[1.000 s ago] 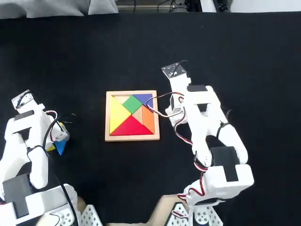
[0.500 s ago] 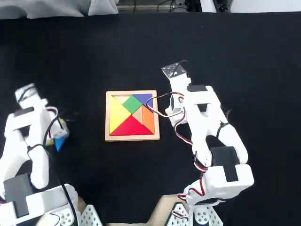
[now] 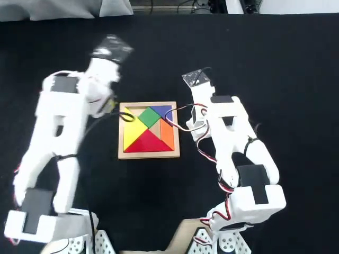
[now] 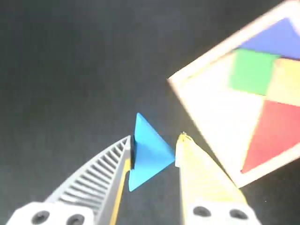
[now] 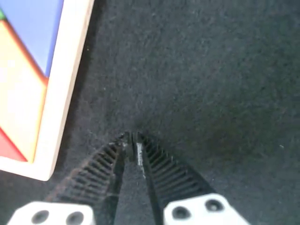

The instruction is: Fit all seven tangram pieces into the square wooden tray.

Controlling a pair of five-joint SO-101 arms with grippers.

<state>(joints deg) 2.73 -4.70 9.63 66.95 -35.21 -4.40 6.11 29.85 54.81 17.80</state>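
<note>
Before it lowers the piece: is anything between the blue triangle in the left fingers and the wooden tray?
Nothing visible: only bare black tabletop lies between the small blue triangle and the near corner of the square wooden tray.

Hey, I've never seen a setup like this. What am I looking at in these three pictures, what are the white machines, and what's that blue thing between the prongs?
These are two small white robot arms at a table covered in black cloth. One picture looks down from above. The other two come from a camera on each arm's wrist, looking along its gripper. On the cloth lies a square wooden tray with coloured tangram pieces in it. The left gripper holds a blue triangle between its two fingers, near a corner of the tray. The right gripper is shut on nothing, beside the tray's edge.
</note>
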